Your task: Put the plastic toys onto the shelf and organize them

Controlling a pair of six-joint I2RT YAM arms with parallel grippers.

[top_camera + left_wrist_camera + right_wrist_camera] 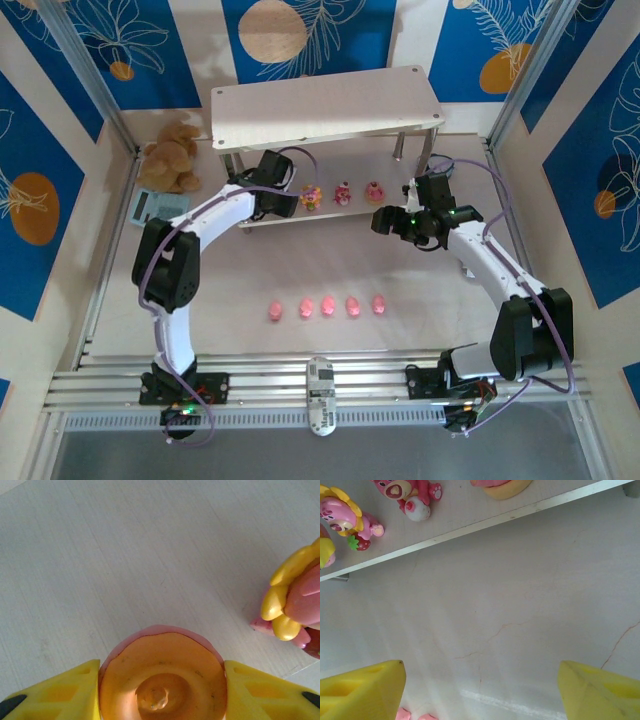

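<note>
Pale table (330,265), blue leaf-print walls (50,130), left gripper (161,669) clamping orange piece (162,685), right gripper (481,680) spread wide

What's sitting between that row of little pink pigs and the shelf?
Nothing. In the top camera view, the stretch of table between the pink piglets and the shelf is bare.
</note>
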